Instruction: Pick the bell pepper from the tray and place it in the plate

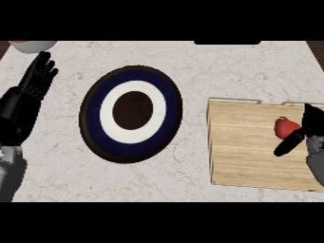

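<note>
A small red bell pepper [286, 126] lies on the wooden tray [248, 156] at the right of the counter. My right hand [311, 128] is over the tray right beside the pepper, thumb stretched out below it and fingers straight behind it, open and not closed round it. The plate [131, 114], dark-rimmed with a navy and a white ring and a dark centre, lies left of the tray with nothing on it. My left hand [36, 76] rests open at the far left, fingers up.
An orange and white object [33, 45] shows partly at the top left edge. A dark shape [227, 42] sits at the counter's far edge. Bare marble counter [192, 71] lies between plate and tray.
</note>
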`<action>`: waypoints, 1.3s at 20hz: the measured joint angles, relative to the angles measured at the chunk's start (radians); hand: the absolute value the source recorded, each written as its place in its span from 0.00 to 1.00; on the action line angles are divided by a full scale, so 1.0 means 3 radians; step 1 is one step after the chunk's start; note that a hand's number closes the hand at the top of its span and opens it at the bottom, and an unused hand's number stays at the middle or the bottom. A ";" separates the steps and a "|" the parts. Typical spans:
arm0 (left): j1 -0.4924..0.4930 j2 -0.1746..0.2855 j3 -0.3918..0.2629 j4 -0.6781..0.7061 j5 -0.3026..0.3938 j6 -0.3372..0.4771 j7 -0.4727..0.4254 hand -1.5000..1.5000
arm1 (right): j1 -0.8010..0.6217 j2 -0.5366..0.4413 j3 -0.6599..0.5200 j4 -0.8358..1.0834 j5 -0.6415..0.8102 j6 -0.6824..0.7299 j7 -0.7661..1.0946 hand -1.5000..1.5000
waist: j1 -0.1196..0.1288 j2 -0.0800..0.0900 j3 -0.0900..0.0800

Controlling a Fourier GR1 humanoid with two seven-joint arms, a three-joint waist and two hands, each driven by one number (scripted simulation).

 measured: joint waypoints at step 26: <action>-0.0113 -0.0115 0.0114 0.0124 -0.0114 -0.0118 -0.0020 0.50 | 0.0316 -0.0074 -0.0074 0.0322 0.0470 -0.1287 -0.3074 1.00 | 0.0012 -0.0042 -0.0075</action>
